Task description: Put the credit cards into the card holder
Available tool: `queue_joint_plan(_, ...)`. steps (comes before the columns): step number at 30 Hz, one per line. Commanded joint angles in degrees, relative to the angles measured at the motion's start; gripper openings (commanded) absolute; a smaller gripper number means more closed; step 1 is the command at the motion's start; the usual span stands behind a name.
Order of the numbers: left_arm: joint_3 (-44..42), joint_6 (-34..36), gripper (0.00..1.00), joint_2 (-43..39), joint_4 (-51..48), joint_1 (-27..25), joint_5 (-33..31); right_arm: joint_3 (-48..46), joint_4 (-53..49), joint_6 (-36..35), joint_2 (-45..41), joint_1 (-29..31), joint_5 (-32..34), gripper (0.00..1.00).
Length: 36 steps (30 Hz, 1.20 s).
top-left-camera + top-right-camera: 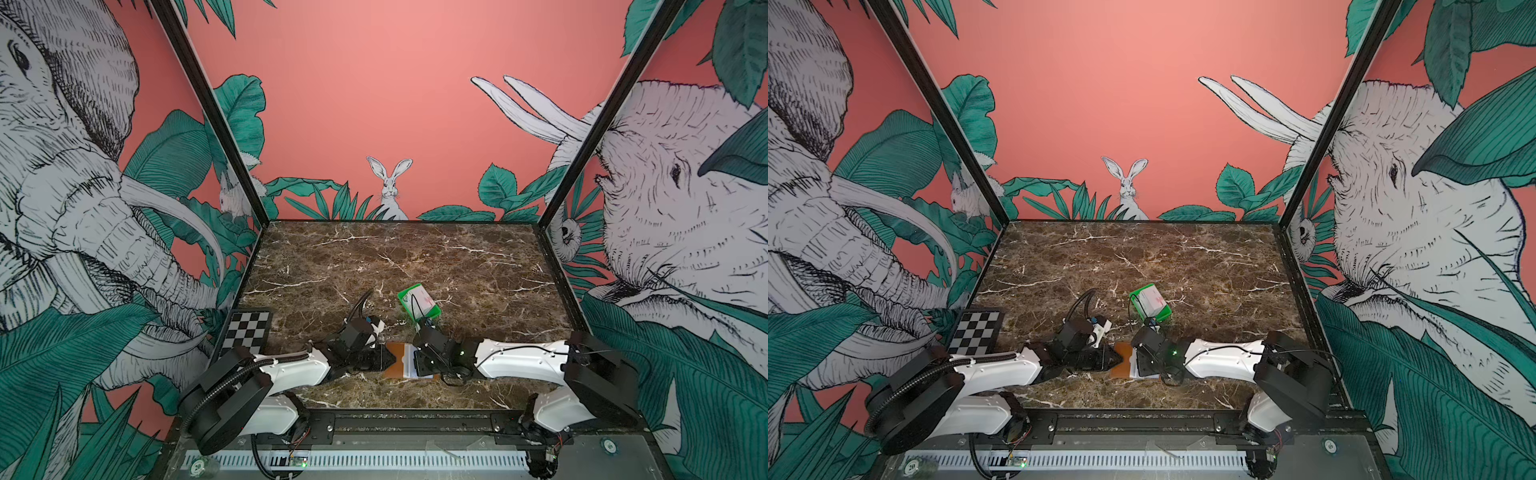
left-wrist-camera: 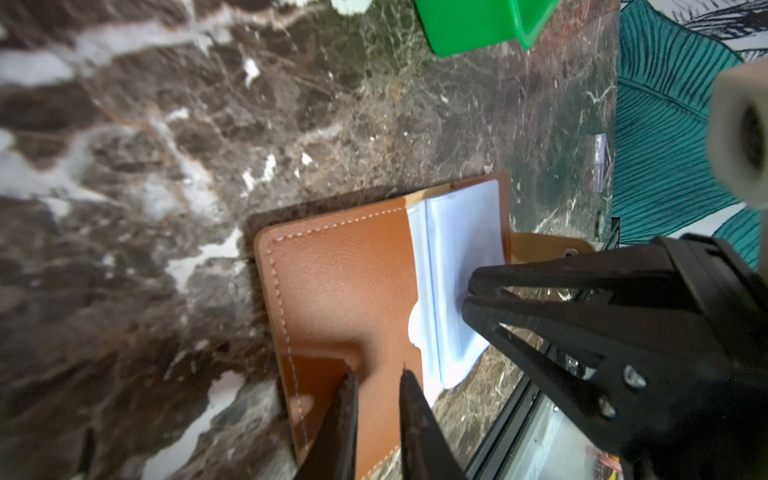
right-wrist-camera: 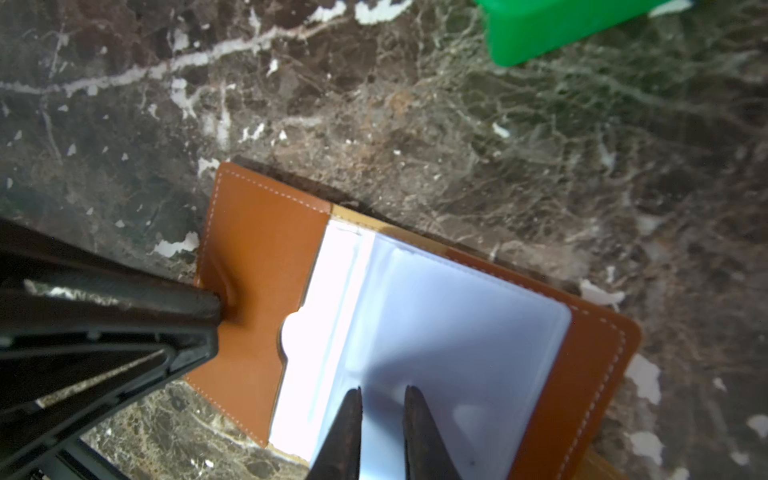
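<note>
Some white plastic credit cards, the top one with red print, lie in the bright green plastic tray farther back on the brown marbled worktop, so by my reading the job is partly done at most. Near the front edge, between the two arms, the tan leather-look card holder lies spread open and flat. A white sheet, probably a card, shows out of its left leather pocket at the thumb notch. A pale blue rounded rectangle sits in the clear sleeve on the right; whether that is a card or only the sleeve I cannot tell. The left hand has its fingers a slit apart, grasping nothing, tips pressing a dent into that pocket's leather. The right hand is likewise narrowly parted and empty, tips down on the sleeve. Left to do: fetch the tray's cards and slide them in.
</note>
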Motion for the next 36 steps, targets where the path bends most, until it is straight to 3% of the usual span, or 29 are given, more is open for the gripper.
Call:
queue_joint_plan(1, 1.6, -0.3, 0.21, -1.3, -0.1, -0.4, 2.2, 2.0, -4.4, 0.2, 1.9, -1.2, 2.4, 0.19)
queue_joint_plan(8, 2.6, 0.1, 0.22, -2.7, -2.1, -1.1, 1.7, 4.5, -3.9, -4.2, 2.4, -2.9, 1.6, 0.19)
queue_joint_plan(14, 4.1, 0.3, 0.22, -3.0, -6.2, -1.2, -3.4, 4.3, -5.3, -8.0, -3.4, -3.0, -0.8, 0.20)
queue_joint_plan(19, 6.5, -2.6, 0.22, -1.2, -2.2, -1.2, -2.6, 5.1, -5.0, -10.0, -4.1, -3.4, -4.9, 0.20)
queue_joint_plan(24, 7.9, -5.3, 0.22, 3.5, 1.8, -2.9, -1.6, 4.0, -2.5, -8.9, -2.8, -4.4, -6.8, 0.20)
queue_joint_plan(36, 9.1, -2.2, 0.20, 11.5, -1.8, -4.2, -1.5, -1.1, 1.3, -3.6, 0.8, -6.1, -5.8, 0.16)
